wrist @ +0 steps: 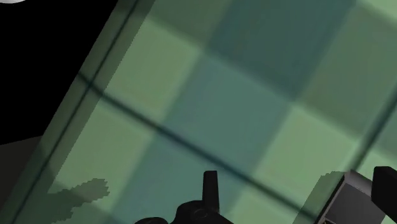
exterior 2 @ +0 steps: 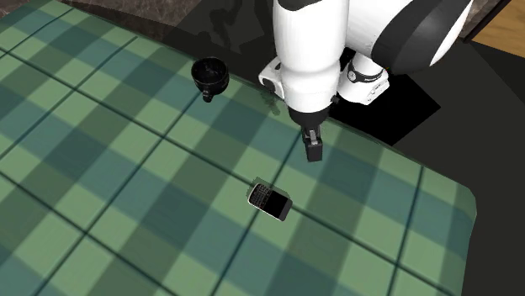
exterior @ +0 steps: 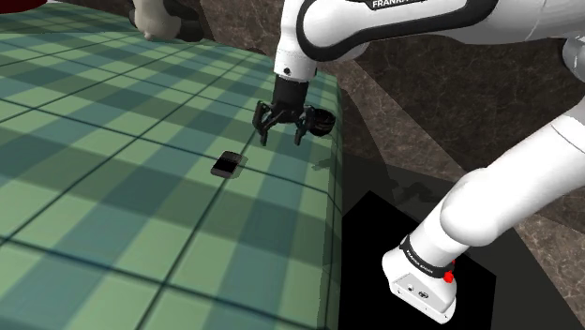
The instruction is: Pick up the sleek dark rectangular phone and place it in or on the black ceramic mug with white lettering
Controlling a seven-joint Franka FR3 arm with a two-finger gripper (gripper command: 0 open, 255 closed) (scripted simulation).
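1. Black phone (exterior 2: 269, 201) lies flat and face up on the worktop (exterior 2: 101, 168). In the second exterior view its long axis runs upper left to lower right, along one set of plaid stripes.
2. Gripper (exterior: 283, 134) hovers above the cloth near the phone, fingers spread and clasping nothing.
3. Black mug (exterior: 320, 123) stands upright by the worktop's edge, apart from the phone.
4. Green plaid covers the worktop; a dark mottled floor (exterior: 441, 103) lies beyond.
5. "FRANKA" shows on the white arm (exterior: 375, 28); the mug's lettering is unreadable.

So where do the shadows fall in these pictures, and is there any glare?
Wrist view: a jagged shadow lies on the checked cloth near its edge. Shoulder view: a faint shadow marks the cloth near the mug. Second exterior view: no glare, phone evenly lit.
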